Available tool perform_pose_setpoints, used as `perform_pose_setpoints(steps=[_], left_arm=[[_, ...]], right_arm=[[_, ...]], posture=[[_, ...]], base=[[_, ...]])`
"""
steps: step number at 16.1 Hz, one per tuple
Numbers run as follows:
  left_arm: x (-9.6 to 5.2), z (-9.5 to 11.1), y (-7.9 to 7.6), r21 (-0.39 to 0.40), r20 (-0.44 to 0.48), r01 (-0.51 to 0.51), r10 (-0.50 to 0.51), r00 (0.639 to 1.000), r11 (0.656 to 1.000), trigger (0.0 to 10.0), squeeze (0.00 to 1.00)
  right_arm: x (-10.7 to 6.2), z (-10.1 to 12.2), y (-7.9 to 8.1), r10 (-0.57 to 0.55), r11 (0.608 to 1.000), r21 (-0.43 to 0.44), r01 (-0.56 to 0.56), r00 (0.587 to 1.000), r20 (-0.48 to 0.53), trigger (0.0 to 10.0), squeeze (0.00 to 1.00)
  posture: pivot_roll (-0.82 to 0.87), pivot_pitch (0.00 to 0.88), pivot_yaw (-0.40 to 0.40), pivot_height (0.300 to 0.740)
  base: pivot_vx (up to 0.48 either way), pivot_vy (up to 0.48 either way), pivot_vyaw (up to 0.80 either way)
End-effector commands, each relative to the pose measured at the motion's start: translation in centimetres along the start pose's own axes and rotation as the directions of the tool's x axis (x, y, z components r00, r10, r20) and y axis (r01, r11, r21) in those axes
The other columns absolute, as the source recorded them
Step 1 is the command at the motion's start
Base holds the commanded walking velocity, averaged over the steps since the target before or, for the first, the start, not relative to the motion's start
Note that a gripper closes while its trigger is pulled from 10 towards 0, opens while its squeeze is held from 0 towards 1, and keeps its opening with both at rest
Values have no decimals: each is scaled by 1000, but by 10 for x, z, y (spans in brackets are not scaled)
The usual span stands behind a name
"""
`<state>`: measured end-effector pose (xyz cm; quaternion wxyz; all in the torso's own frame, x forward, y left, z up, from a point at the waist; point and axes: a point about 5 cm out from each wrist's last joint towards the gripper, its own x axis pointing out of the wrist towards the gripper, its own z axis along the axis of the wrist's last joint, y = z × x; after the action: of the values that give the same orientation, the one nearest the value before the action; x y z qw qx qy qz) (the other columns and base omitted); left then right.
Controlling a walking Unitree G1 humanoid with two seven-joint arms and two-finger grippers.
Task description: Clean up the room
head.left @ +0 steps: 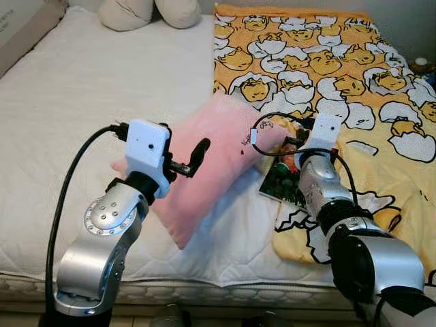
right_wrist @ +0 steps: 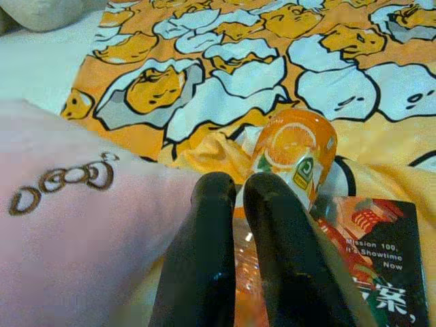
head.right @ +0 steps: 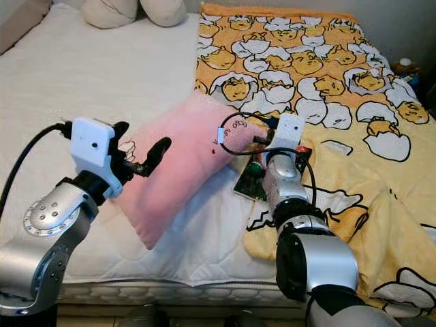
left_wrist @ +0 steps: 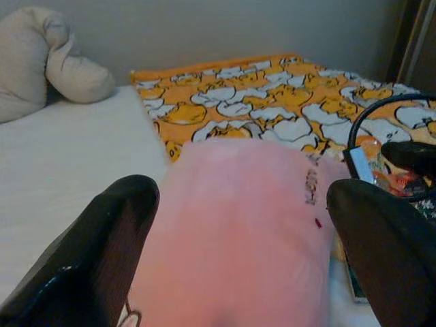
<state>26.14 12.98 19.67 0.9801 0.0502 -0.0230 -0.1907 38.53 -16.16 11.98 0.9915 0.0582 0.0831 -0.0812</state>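
Note:
A pink pillow (head.left: 218,150) lies tilted on the white mattress (head.left: 102,88), near the bed's front edge. My left gripper (head.right: 144,146) stands open at the pillow's left end, and its fingers (left_wrist: 102,238) are in the air above the pillow. An orange drink bottle (right_wrist: 296,146) lies on a dark book (head.left: 279,180) at the edge of the yellow egg-print blanket (head.left: 327,61). My right gripper (right_wrist: 235,187) hovers just over the bottle, fingers slightly apart with the bottle seen between them. The right arm hides most of the bottle in the eye views.
Cream cushions (head.left: 136,12) rest at the head of the bed. The blanket covers the bed's right half and hangs over the front edge. A small object (head.left: 421,63) stands beyond the bed at the far right. Bare mattress lies to the left.

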Motion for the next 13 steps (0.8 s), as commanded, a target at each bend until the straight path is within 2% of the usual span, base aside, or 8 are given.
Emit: perform_pose_setpoints(steps=[1, 2, 4, 8, 11, 13], left_arm=[[2, 0, -1, 7, 3, 3, -3, 1000, 1000, 10000, 0], [2, -2, -2, 9, 1, 11, -11, 1000, 1000, 10000, 0], [2, -2, -1, 13, 2, 10, -10, 1000, 1000, 10000, 0], [0, -2, -1, 20, 3, 3, -3, 1000, 1000, 10000, 0], [-2, -2, -2, 25, 1, 2, -2, 1000, 1000, 10000, 0], [-7, -5, -5, 25, -17, 48, -48, 999, 999, 10000, 0]], right_arm=[[0, -1, 0, -21, 1000, -22, 20, 1000, -20, 10000, 0], [-1, -7, -2, -61, 998, 22, 62, 997, -46, 10000, 1000], [-2, -13, -3, -97, 990, 95, 105, 992, -87, 10000, 1000], [-3, -17, -1, -107, 987, 111, 119, 988, -108, 10000, 1000], [-4, -21, -2, -121, 977, 156, 143, 983, -141, 10000, 1000], [-5, -24, -1, -118, 974, 172, 145, 981, -156, 10000, 1000]], posture=[[146, 37, -17, 740], [148, 38, -16, 740], [158, 40, -18, 740], [170, 47, -25, 740], [183, 58, -26, 740], [191, 67, -26, 740]], base=[[0, 0, 0], [0, 0, 0], [0, 0, 0], [0, 0, 0], [0, 0, 0], [0, 0, 0]])
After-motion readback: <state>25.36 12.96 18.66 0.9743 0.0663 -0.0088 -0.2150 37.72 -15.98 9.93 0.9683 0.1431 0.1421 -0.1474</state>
